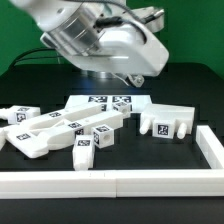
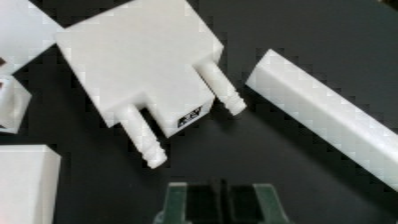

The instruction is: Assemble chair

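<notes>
Clearly unassembled, the chair (image 1: pixel 62 128) lies as loose white tagged parts on the black tabletop (image 1: pixel 40 92). Most are heaped toward the exterior view's left, and one tagged block (image 1: pixel 166 122) sits apart toward the right, inside the white border rail (image 1: pixel 130 181). The marker board (image 1: pixel 108 101) lies behind them. Above, the hand (image 2: pixel 221 196) hangs with its fingers drawn together on nothing, and a two-pegged part (image 2: pixel 139 62) lies untouched beneath it.

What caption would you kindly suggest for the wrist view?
Closed, empty fingers poised near a pegged white chair part.
</notes>
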Controlling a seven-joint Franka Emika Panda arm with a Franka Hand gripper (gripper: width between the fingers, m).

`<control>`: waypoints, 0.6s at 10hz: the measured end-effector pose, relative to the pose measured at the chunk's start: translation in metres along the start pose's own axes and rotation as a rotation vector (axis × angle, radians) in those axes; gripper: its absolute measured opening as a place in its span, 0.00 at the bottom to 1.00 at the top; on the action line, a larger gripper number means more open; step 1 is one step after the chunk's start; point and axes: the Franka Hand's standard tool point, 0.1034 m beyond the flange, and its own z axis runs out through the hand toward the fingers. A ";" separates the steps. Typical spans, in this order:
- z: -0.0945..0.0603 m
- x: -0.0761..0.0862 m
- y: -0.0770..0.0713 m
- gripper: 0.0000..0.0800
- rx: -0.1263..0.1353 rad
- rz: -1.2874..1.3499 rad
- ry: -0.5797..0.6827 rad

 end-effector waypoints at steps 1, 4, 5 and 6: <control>0.016 0.005 0.006 0.00 -0.005 0.027 0.044; 0.019 0.004 0.006 0.04 -0.067 -0.025 0.027; 0.020 0.015 -0.012 0.21 -0.173 -0.150 -0.048; 0.023 0.031 -0.024 0.39 -0.158 -0.301 -0.050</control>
